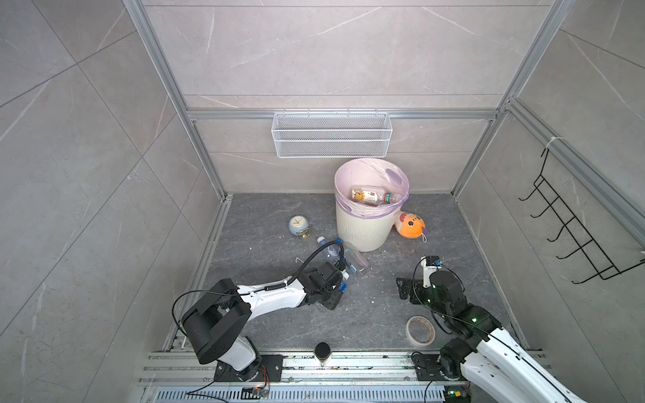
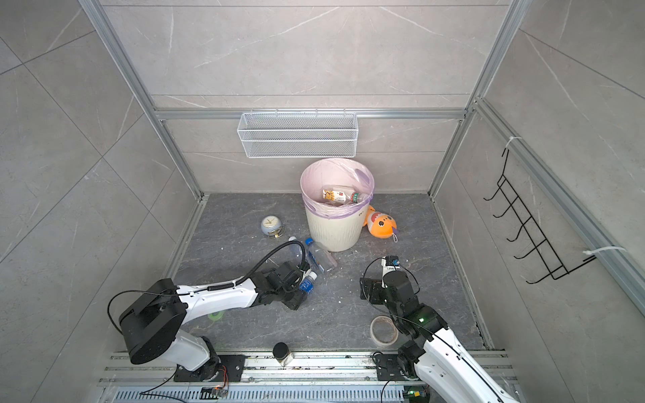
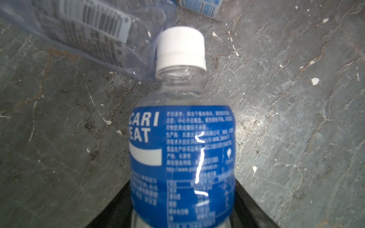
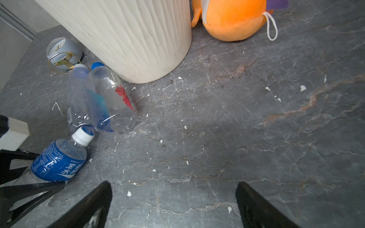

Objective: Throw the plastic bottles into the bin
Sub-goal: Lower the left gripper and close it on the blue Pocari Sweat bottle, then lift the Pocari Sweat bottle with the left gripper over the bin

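My left gripper is shut on a plastic bottle with a blue label and a white cap, low over the floor. Two more clear plastic bottles lie side by side just beyond it against the bin's foot. One has a blue cap and the other a pale cap. The cream ribbed bin, lined with a lilac bag, holds a yellow-labelled bottle. My right gripper hangs open over bare floor, right of the bottles.
A grey alarm clock stands left of the bin and an orange plush toy lies to its right. A tape roll and a black-lidded jar sit near the front rail. A wire basket hangs on the back wall.
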You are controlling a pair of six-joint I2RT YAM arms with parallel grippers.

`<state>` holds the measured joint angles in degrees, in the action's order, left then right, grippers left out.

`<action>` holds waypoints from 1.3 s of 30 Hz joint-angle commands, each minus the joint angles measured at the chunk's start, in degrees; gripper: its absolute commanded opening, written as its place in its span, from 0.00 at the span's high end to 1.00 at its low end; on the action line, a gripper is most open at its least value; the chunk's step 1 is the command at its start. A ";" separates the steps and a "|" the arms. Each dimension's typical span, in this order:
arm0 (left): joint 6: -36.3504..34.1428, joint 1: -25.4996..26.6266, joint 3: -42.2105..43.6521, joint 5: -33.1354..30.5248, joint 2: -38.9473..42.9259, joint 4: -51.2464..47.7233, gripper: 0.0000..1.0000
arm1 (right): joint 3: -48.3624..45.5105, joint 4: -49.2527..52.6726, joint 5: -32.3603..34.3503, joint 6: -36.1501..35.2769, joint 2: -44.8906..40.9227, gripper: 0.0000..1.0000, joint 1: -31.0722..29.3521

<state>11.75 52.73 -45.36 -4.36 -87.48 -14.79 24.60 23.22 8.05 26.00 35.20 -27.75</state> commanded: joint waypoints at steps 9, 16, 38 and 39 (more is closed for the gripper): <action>-1.66 0.44 2.33 1.68 8.64 3.64 0.41 | -0.61 -1.12 -0.84 0.57 0.25 0.01 -0.32; -0.53 0.44 5.34 0.79 13.73 5.90 0.41 | -0.60 -1.20 -1.09 0.40 0.13 0.01 -0.29; 1.15 0.36 9.79 -11.85 35.84 7.10 0.48 | -0.62 -1.22 -0.98 0.32 0.07 0.01 -0.51; 0.92 0.36 9.19 -12.54 36.43 6.81 0.47 | -0.67 -1.18 -1.00 0.36 0.09 0.01 -0.47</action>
<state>12.27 52.90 -32.91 -12.78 -52.97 -7.99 24.60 22.83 7.20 26.00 35.31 -27.79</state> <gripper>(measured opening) 0.549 0.990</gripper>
